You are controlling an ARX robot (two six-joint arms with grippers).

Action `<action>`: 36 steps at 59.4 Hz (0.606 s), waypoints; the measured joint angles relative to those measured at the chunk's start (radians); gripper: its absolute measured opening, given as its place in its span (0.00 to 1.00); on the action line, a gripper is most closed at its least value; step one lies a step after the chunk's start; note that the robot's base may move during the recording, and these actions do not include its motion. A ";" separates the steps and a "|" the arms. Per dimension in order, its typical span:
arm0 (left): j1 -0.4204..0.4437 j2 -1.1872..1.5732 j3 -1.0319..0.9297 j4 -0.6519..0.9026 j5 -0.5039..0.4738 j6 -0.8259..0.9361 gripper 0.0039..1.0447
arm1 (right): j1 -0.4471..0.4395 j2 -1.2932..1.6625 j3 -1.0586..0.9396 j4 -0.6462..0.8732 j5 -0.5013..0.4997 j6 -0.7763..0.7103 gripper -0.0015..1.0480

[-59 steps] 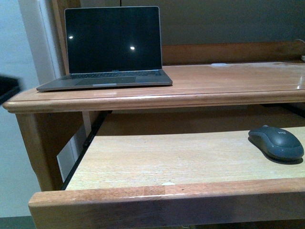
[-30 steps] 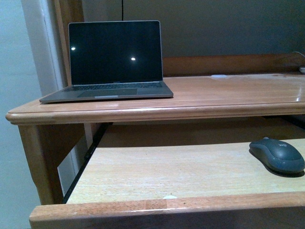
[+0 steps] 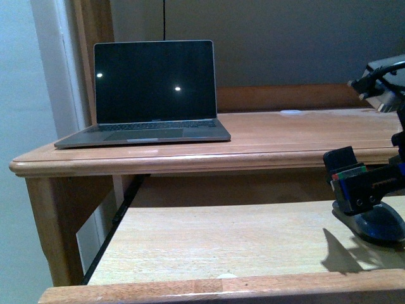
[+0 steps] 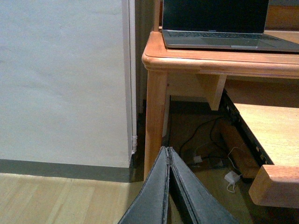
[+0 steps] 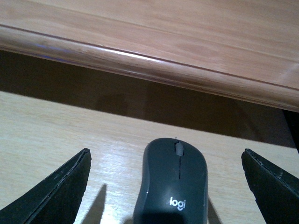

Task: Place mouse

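**Right claw [image 5: 166, 156] open wide over the mouse [image 5: 170, 186]**

You see the mouse lying on the pull-out shelf [image 3: 221, 237] under the counter [image 3: 285, 136], at the right side. Your right claw hangs low over it, spread wide with one finger on each side, and it holds nothing. Your left claw [image 4: 167, 150] is pressed closed and empty, low beside the counter leg. The laptop [image 3: 152, 95] stands open on the counter, well apart.

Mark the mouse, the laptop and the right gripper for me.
mouse [image 5: 171, 182]: right wrist view, on its domed back above the logo.
laptop [image 3: 154, 81]: front view, on the dark screen.
right gripper [image 5: 165, 150]: right wrist view, midway between its open fingertips.
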 joint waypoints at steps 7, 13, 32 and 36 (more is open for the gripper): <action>0.000 -0.034 -0.011 -0.021 0.000 0.000 0.02 | -0.001 0.040 0.030 -0.064 0.021 -0.014 0.93; 0.000 -0.058 -0.015 -0.039 0.000 0.000 0.02 | -0.002 0.051 0.032 -0.090 0.039 -0.027 0.93; 0.000 -0.140 -0.051 -0.078 0.000 0.000 0.02 | -0.019 0.100 0.058 -0.218 0.031 -0.031 0.93; 0.000 -0.171 -0.051 -0.111 0.000 0.000 0.02 | -0.025 0.122 0.085 -0.242 0.021 -0.011 0.93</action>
